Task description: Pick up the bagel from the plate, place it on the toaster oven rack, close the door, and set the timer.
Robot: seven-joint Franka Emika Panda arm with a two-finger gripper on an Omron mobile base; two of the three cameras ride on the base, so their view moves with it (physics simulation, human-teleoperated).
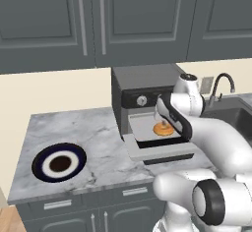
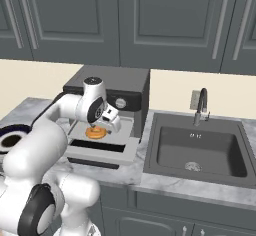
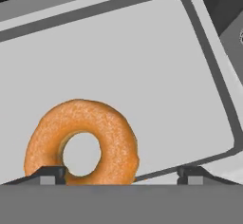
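Note:
The orange-brown bagel (image 3: 83,142) lies flat on the pale grey toaster oven rack (image 3: 142,66), near its front edge. My gripper (image 3: 121,173) hangs just above it, open, its two fingertips (image 3: 47,174) spread wide, one over the ring's edge and the other clear of it, gripping nothing. From the base the bagel (image 1: 163,129) sits on the rack (image 1: 143,126) inside the oven mouth, with the hand right over it. The door (image 1: 162,152) is dropped down flat in front. At the counter's left stands the navy-rimmed plate (image 1: 42,163), with nothing on it. From the right, the bagel (image 2: 96,132) and door (image 2: 100,152) lie under the hand.
The dark toaster oven (image 1: 142,76) has a round knob (image 1: 141,100) on its front panel. Right of it are a dark sink (image 2: 200,150) and faucet (image 2: 201,105). Grey wall cabinets (image 1: 88,19) hang overhead. Bare marble counter (image 1: 98,132) lies between plate and oven.

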